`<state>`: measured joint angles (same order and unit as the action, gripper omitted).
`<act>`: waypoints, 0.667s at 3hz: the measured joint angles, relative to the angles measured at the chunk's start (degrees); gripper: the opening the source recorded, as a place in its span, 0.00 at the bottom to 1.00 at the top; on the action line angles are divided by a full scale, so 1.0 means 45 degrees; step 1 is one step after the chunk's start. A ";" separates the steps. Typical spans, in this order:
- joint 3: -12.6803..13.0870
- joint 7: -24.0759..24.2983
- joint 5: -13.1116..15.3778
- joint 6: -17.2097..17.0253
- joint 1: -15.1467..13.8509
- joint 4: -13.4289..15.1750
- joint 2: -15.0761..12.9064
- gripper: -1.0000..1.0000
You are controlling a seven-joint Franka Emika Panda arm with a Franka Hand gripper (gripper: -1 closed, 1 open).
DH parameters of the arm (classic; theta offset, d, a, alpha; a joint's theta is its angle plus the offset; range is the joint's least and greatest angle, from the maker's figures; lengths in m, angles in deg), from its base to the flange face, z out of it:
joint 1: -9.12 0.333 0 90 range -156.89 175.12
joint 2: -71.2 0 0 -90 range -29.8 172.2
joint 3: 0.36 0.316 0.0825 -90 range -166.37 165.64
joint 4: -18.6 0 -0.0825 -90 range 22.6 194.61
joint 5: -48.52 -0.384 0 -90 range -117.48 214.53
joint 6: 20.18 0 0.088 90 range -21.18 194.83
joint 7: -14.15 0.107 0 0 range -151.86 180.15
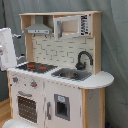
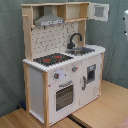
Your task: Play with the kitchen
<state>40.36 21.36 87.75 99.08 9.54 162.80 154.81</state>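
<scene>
Item: kitchen (image 1: 60,75), tall white and light-wood unit, stood upright on wooden tabletop (image 2: 100,107), long axis vertical; seen in both exterior views.
Fittings: hob (image 1: 36,66), sink (image 1: 72,75) with black tap (image 1: 82,60), oven door (image 1: 27,107), grey hood (image 1: 39,27), upper cabinet door (image 2: 99,11) swung open.
Arm: white body (image 1: 6,47) at first exterior view's left edge, out in front of unit.
Hand: open.
Relation: hob and oven lay nearest arm; sink end lay farther.
</scene>
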 joint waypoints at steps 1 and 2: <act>-0.0537 -0.0069 0.0131 0.1307 -0.0103 0.0533 -0.0025 1.00; -0.1217 -0.0465 0.0572 0.2495 -0.0396 0.0642 -0.0028 1.00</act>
<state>34.89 19.27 90.32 110.31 7.76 165.70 154.69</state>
